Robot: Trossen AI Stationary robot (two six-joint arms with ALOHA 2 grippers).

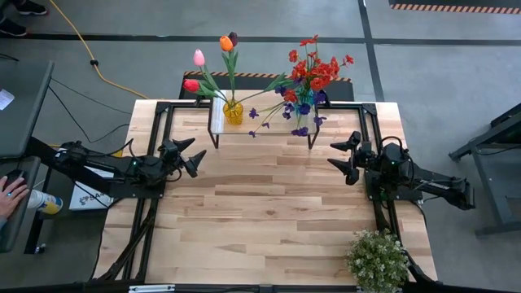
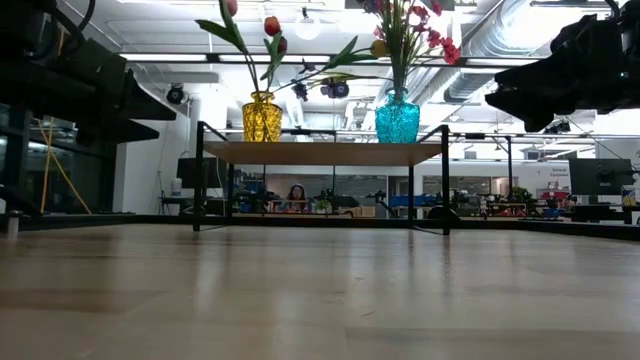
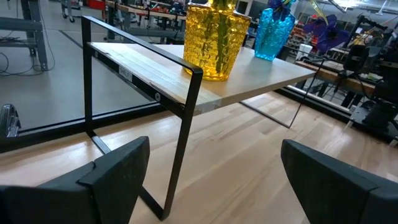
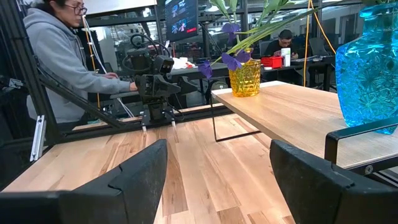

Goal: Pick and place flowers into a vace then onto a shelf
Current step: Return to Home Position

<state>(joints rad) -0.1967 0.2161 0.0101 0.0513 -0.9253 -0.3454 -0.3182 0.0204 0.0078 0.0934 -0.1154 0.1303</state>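
Note:
The shelf (image 1: 262,124) stands at the table's far edge on thin black legs. On it a yellow vase (image 1: 233,111) holds pink, red, orange and dark tulips (image 1: 213,59), and a blue vase (image 2: 397,118) holds red and purple sprays (image 1: 311,77). My left gripper (image 1: 190,155) is open at the table's left side, clear of the shelf. My right gripper (image 1: 346,155) is open at the right side. Both point level toward the table's middle, with nothing between their fingers.
A bushy green potted plant (image 1: 376,260) stands at the table's near right corner. A person in a grey hoodie (image 4: 59,56) sits beyond the table's left side, one hand (image 1: 10,194) by a desk. The wooden tabletop (image 1: 260,212) between the arms is bare.

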